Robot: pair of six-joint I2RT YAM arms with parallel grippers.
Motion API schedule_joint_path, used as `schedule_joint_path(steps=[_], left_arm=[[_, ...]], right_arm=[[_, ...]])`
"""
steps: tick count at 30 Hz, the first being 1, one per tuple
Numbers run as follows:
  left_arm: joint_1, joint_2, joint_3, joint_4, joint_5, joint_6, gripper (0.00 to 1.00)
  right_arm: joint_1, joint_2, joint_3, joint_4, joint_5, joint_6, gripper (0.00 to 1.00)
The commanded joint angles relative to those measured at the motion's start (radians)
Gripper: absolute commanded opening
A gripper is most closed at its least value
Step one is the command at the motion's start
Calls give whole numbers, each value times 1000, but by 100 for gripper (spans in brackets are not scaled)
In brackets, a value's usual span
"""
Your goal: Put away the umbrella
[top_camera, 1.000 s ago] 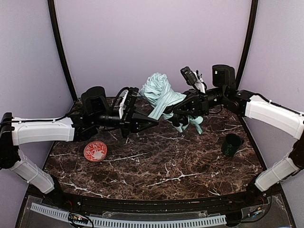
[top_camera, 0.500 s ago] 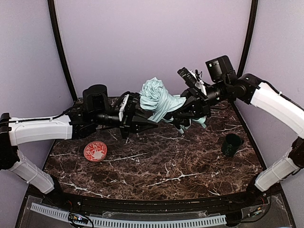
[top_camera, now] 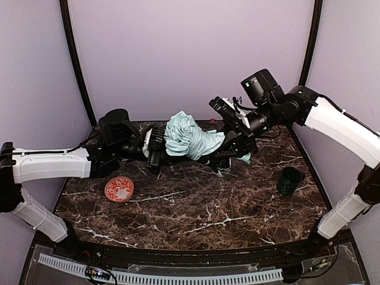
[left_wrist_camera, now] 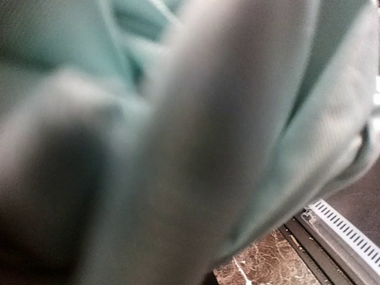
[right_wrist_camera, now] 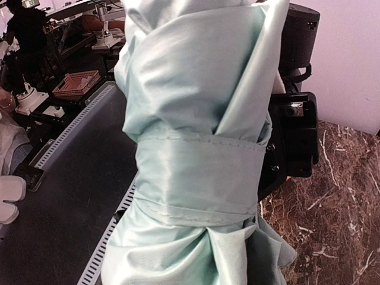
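The umbrella (top_camera: 187,138) is a bunched bundle of pale mint fabric held in the air above the back of the marble table (top_camera: 196,208). My right gripper (top_camera: 228,147) comes in from the right and is shut on its lower end; the fingers are buried in fabric. In the right wrist view the umbrella (right_wrist_camera: 196,166) fills the frame, with a fabric band (right_wrist_camera: 199,157) wrapped round it. My left gripper (top_camera: 160,142) points right, its tip reaching under the bundle's middle. Blurred mint fabric (left_wrist_camera: 178,119) covers the left wrist view and hides its fingers.
A dark green cup (top_camera: 290,181) stands on the right of the table. A red patterned plate (top_camera: 119,189) lies at the left. The left arm's black wrist block (right_wrist_camera: 294,133) sits to the left of the umbrella. Black frame posts rise at the back corners.
The right arm has moved the umbrella leftward. The left gripper has stayed in place, and the bundle now rests against its tip.
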Motion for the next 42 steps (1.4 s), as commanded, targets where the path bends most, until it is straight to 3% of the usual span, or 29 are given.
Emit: schedule_joint_path(steps=[1, 8, 14, 19, 26, 31, 34, 36, 42], left_arm=[[55, -9, 31, 74, -163, 67, 0], [70, -13, 89, 118, -47, -75, 14], [70, -51, 105, 67, -90, -199, 30], [70, -84, 80, -19, -131, -208, 28], [147, -123, -6, -156, -382, -262, 37], [159, -254, -208, -85, -573, -141, 61], [159, -297, -342, -25, -461, -28, 61], [158, -301, -396, 44, -422, -32, 60], [191, -242, -269, -96, -460, -142, 53]], right_arm=[[120, 2, 24, -102, -178, -117, 0], [126, -3, -3, -67, -167, -106, 0], [126, -18, -23, -26, -132, -74, 0], [115, -61, -64, 107, -103, 30, 0], [13, -171, -226, 459, -32, 313, 0], [-27, -176, -297, 484, 169, 340, 0], [-50, -180, -352, 551, 162, 351, 0], [-45, -177, -352, 559, 236, 333, 0], [-15, -180, -379, 519, 473, 204, 0]])
